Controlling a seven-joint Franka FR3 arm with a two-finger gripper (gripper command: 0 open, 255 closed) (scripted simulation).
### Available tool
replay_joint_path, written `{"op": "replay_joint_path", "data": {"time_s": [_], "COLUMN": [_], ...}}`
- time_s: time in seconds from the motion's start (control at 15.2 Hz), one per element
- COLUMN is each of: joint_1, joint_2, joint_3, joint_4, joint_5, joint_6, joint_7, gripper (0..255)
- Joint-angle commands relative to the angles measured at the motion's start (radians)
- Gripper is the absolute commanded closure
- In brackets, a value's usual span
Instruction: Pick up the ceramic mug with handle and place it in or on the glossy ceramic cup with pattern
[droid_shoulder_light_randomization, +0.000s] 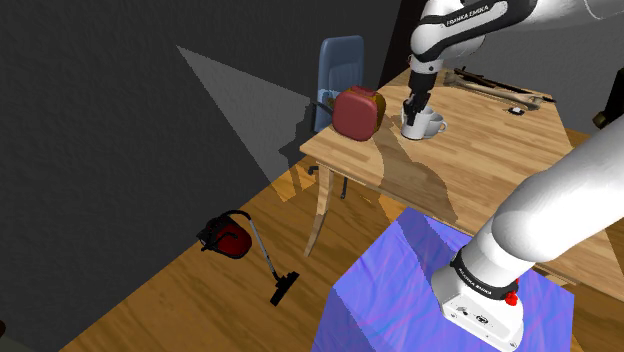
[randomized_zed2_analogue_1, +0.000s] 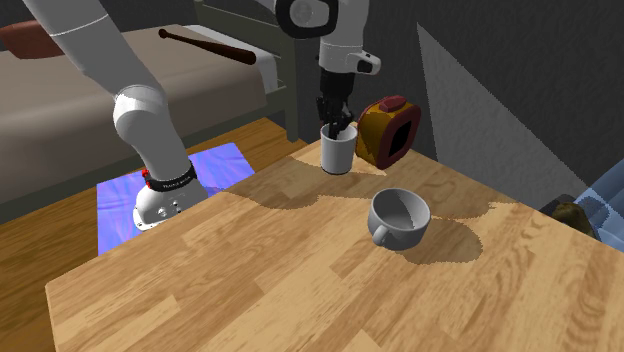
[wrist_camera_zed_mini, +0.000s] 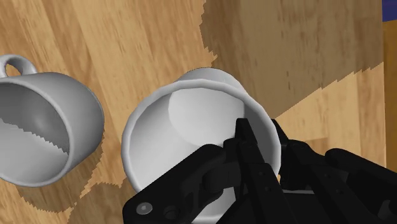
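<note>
The gripper (randomized_zed2_analogue_1: 338, 122) is shown lowered onto the rim of the tall white cup (randomized_zed2_analogue_1: 338, 152), which is held in the air above the wooden table (randomized_zed2_analogue_1: 300, 290). In the wrist view, one finger is seen inside the cup's wall and one outside, clenched on it. The handled white mug (randomized_zed2_analogue_1: 400, 222) is placed near the tall cup, apart from it, toward the second exterior view's right, untouched. A red boxy object (randomized_zed2_analogue_1: 388, 130) is seen just beyond.
</note>
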Motion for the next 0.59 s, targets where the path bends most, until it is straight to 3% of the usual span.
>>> {"op": "replay_joint_path", "data": {"time_s": [0.0,0.53], "joint_1": [0.000,0.003], "joint_2": [-0.010,-0.040], "joint_3": [0.003,0.014], "joint_4": [0.018,0.099], "joint_5": [-0.001,-0.001], "joint_6": [-0.027,-0.138], "joint_7": [-0.001,-0.005], "gripper": [255,255]}}
